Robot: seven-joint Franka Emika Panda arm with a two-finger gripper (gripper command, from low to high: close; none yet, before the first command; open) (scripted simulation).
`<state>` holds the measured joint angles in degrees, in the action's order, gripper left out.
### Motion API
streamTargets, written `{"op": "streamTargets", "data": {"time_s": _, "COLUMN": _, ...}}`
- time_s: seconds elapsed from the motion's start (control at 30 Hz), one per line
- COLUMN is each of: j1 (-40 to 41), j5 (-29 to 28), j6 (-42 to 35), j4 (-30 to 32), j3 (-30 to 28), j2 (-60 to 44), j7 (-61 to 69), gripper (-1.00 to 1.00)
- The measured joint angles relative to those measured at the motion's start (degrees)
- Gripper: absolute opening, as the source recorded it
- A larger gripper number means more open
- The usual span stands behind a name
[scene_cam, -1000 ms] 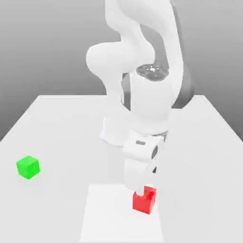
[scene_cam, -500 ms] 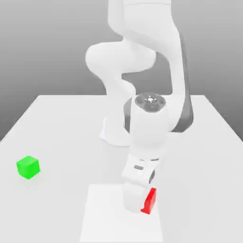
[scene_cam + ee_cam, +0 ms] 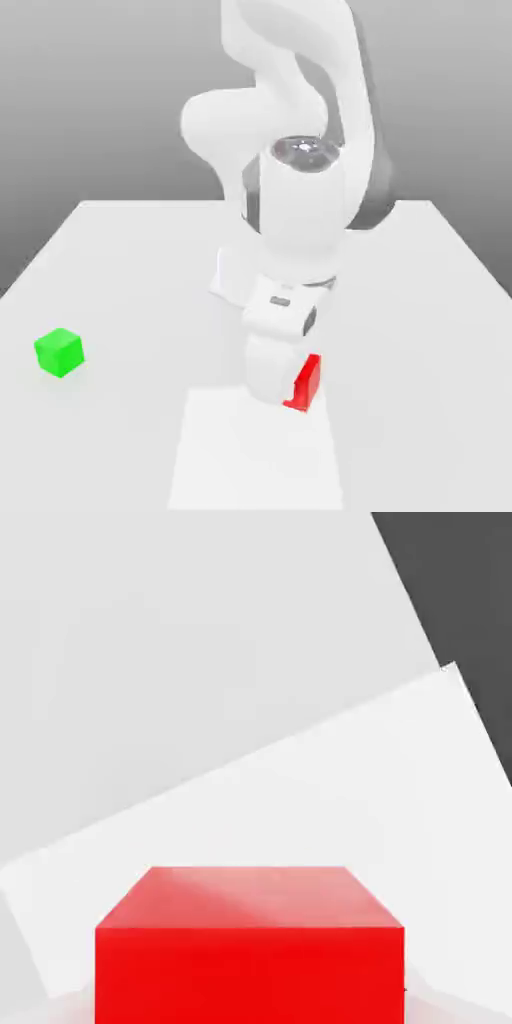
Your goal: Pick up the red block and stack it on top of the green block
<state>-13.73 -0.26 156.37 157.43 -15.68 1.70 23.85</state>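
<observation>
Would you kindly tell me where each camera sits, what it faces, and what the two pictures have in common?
Exterior view: off the arm, above the table, looking down at the arm's front; the arm and hand partly cover the red block; the green block sits at this view's left.
Hand view: on the hand, looking down past the red block at the table and a paler patch.
Shared: the red block, the table and the paler patch.

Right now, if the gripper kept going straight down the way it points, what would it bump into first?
Probably the light square patch on the table, just below the red block at the gripper. Depth is hard to judge.
</observation>
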Motion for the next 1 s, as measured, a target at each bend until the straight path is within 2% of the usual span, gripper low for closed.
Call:
{"op": "streamTargets", "data": {"time_s": 0.3, "j1": 14.2, "j5": -6.2, "j6": -4.9, "j4": 0.0, "j3": -13.8, "j2": 6.1, "j7": 30.8, "gripper": -1.0}}
{"op": "streamTargets", "data": {"time_s": 0.57, "j1": 24.4, "j5": -11.4, "j6": -4.2, "j4": 0.8, "j3": -28.3, "j2": 6.2, "j7": 56.1, "gripper": -1.0}}
{"op": "streamTargets", "data": {"time_s": 0.67, "j1": 23.7, "j5": -7.3, "j6": -1.4, "j4": 0.9, "j3": -29.7, "j2": 3.1, "j7": 60.6, "gripper": -1.0}}
{"op": "streamTargets", "data": {"time_s": 0.8, "j1": 22.6, "j5": 2.2, "j6": 2.5, "j4": 0.8, "j3": -28.8, "j2": -2.1, "j7": 67.5, "gripper": -1.0}}
{"op": "streamTargets", "data": {"time_s": 0.97, "j1": 25.8, "j5": 16.6, "j6": 6.6, "j4": 0.2, "j3": -22.4, "j2": -9.1, "j7": 77.9, "gripper": -1.0}}
{"op": "streamTargets", "data": {"time_s": 1.0, "j1": 26.8, "j5": 19.0, "j6": 7.3, "j4": 0.0, "j3": -20.8, "j2": -10.3, "j7": 79.6, "gripper": 1.0}}
